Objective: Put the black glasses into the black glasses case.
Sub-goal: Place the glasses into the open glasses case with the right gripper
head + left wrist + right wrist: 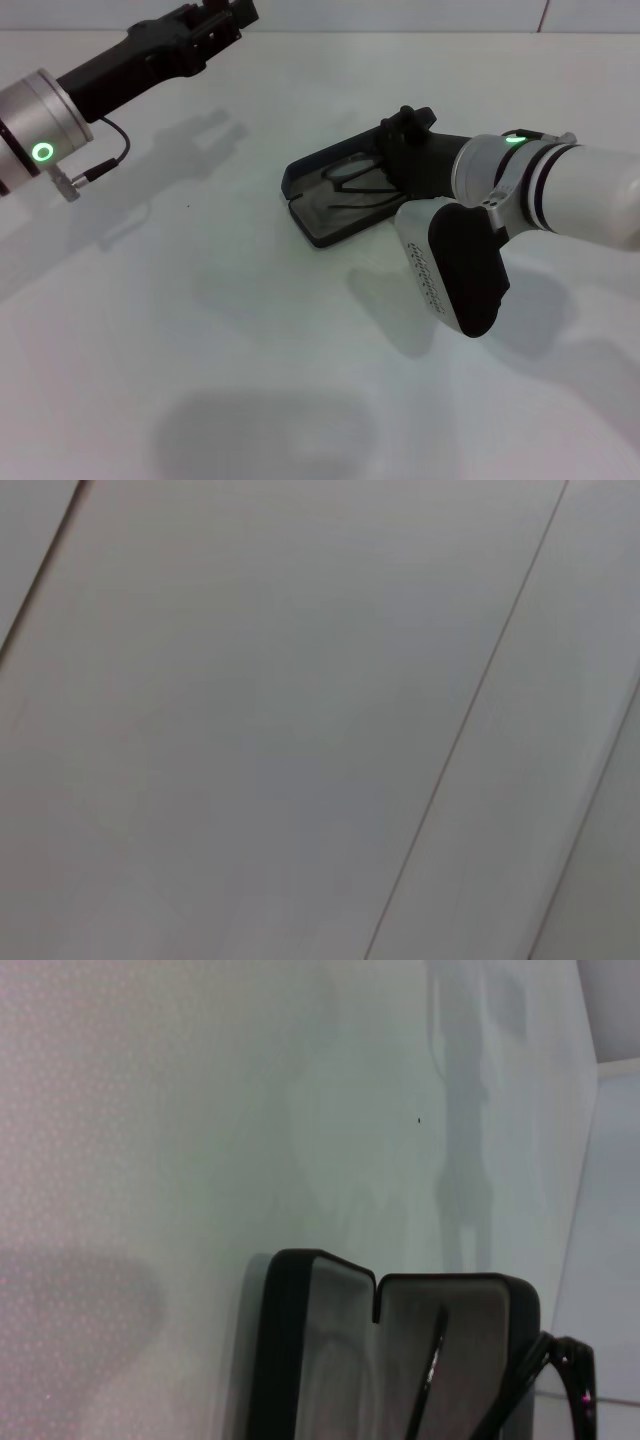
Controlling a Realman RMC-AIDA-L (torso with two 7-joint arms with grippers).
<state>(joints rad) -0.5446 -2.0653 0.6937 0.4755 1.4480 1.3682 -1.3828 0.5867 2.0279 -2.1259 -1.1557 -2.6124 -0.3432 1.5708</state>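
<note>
The right arm's white forearm and black wrist housing fill the near right of the tabletop point(200, 330). Just beyond the wrist, the right gripper point(405, 128) hangs over the far right end of the black glasses case point(318, 215); its fingers look drawn close together, though whether they grip anything cannot be told from here.

The case lies open near the middle of the tabletop, toward the right, both halves flat. Its long axis runs diagonally, from the near left up to the far right under the gripper. The black glasses point(350, 180) reach from under the gripper out over the open case, their temples toward the left. In the right wrist view the thin frame point(540, 1380) shows at the edge of the grey-lined case point(330, 1350), apparently partly over its rim.

The left gripper point(222, 12) is raised at the far left edge of the tabletop, well apart from the case, its fingers in sight at the top edge of the head view.
</note>
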